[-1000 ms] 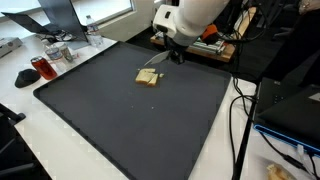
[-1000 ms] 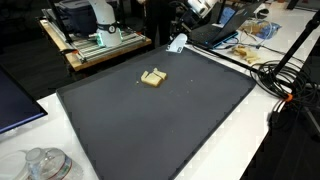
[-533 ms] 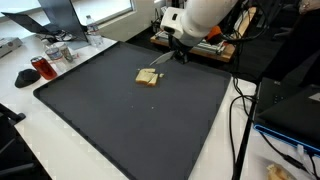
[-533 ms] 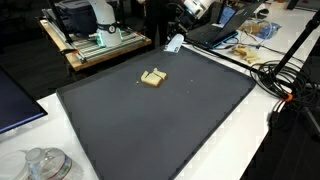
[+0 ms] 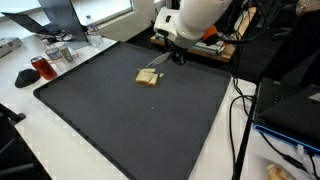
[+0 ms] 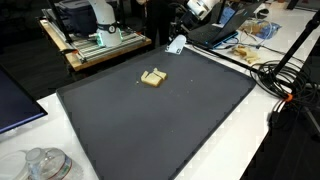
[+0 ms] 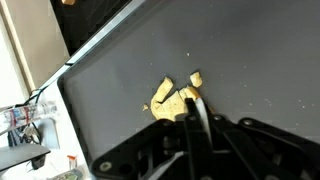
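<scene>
Hand (image 5: 178, 56) pinched shut, hovers just above-right of tan bread pieces (image 5: 148, 77) lying upper-middle on dark mat (image 5: 130, 130) on bench (image 5: 40, 140); any nudge wants low, slow, square contact, lest pieces scatter.

Several tan pieces (image 5: 148, 77), one black mat (image 5: 120, 125)
</scene>
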### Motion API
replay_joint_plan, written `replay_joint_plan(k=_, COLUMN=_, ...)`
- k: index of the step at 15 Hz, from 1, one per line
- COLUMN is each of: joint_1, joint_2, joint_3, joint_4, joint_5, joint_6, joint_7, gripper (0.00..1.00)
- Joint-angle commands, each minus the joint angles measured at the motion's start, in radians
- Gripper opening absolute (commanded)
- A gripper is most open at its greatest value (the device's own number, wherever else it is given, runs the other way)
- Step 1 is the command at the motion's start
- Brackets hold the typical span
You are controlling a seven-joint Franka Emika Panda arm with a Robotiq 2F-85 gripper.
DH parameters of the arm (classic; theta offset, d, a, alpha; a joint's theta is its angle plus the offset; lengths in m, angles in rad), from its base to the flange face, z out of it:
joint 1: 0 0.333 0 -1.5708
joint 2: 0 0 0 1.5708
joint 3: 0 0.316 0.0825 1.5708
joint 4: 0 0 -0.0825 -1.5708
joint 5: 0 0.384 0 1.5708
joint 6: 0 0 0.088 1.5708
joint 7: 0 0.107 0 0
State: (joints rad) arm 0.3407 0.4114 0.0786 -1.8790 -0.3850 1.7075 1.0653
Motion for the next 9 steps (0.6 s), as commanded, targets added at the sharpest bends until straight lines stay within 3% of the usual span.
replay_joint_plan(k=1, joint_1=-0.014, joint_2=0.090, joint_3=0.001, joint_4=0.147, joint_5=0.008, joint_6=-0.081, joint_7=-0.066, gripper=0.01)
replay_joint_plan(k=9, joint_1=-0.070, joint_2=0.242, joint_3=-0.022, joint_4=0.390, joint_5=0.069, joint_6=-0.126, joint_7=-0.310, gripper=0.01)
